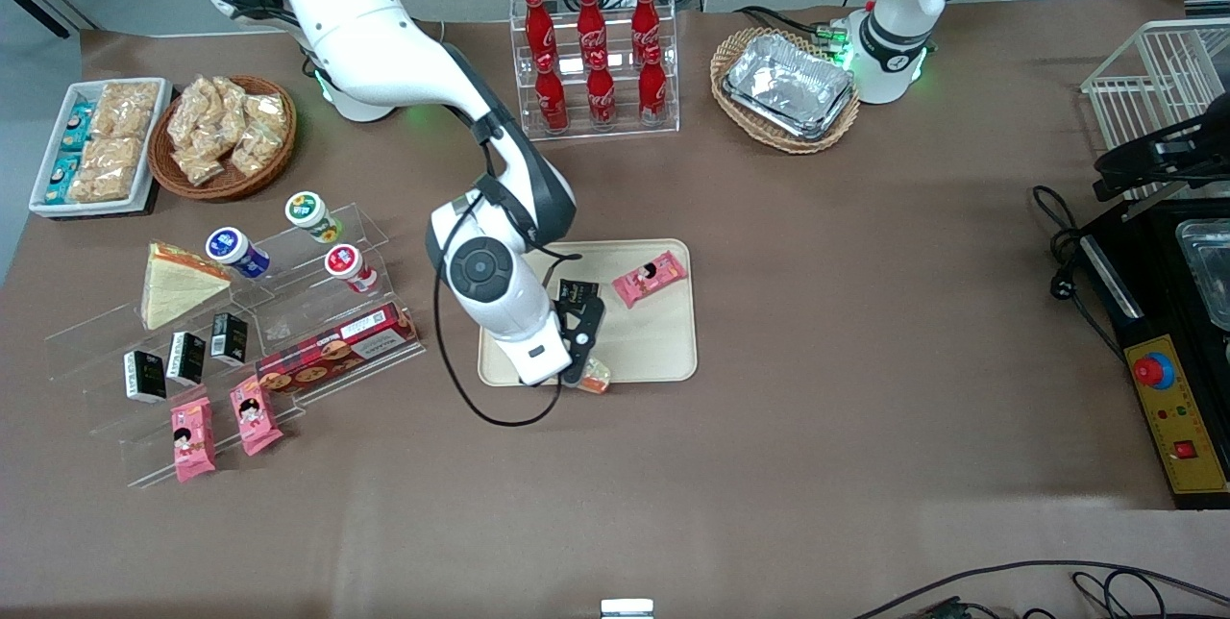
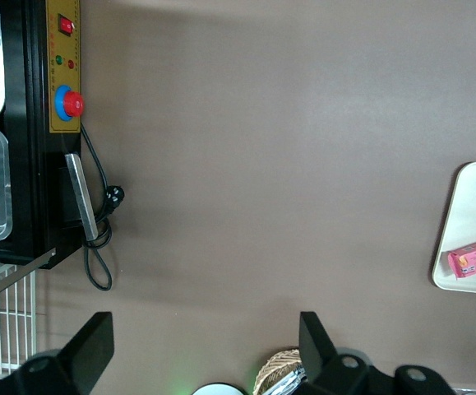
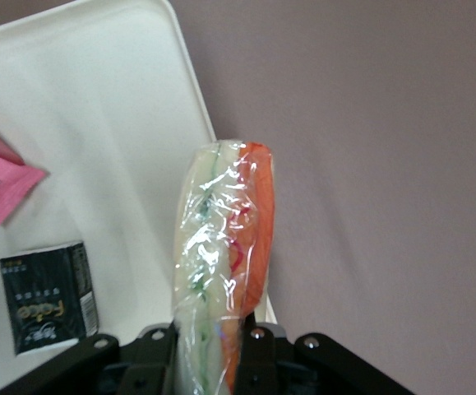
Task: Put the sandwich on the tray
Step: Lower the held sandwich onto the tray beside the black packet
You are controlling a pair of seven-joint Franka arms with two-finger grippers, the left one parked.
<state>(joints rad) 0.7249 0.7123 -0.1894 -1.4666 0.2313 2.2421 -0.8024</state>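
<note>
Sandwich (image 3: 225, 255) sits clamped on edge in the jaws of the gripper (image 1: 583, 371), its long axis running straight out from the fingers, orange filling edge facing the bare counter (image 1: 817, 311). It hangs right over the tray's (image 1: 663, 335) rim at the middle of the edge nearest the front camera, half over the tray, half over the counter. On the tray lie a pink packet (image 1: 651, 278) and a small black box (image 3: 48, 298). Working arm reaches down steeply, wrist bent over the tray by that edge. My read: a nudge inward toward the tray's middle is needed before letting go, or the wedge may topple off the rim.
</note>
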